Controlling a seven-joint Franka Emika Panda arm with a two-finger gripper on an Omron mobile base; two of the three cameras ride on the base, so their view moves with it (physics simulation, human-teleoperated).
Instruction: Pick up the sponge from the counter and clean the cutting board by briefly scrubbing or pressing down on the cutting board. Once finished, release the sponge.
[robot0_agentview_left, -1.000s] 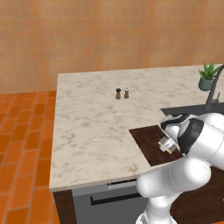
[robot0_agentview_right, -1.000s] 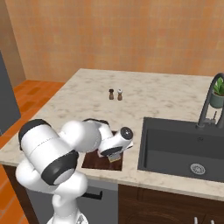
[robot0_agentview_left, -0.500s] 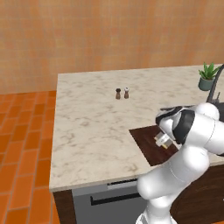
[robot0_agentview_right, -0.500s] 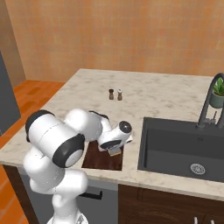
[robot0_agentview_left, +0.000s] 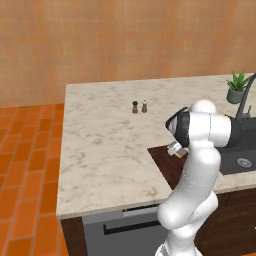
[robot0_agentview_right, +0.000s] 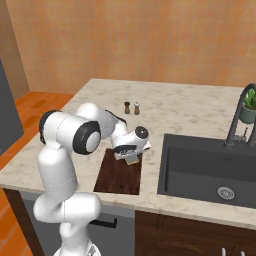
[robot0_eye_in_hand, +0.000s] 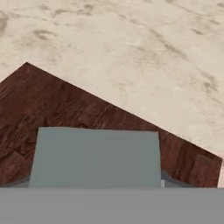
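One sponge, grey-blue face up in the hand view, sits clamped in the gripper directly over the far end of the cutting board. That dark board lies on the counter, long axis running near to far, just left of the sink. Pressing straight down should meet wood.

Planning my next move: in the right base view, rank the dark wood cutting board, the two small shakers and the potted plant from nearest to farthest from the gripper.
1. Dark brown wood cutting board, directly under the gripper.
2. Two small shakers, behind it on the counter.
3. Green potted plant, far right beyond the sink.
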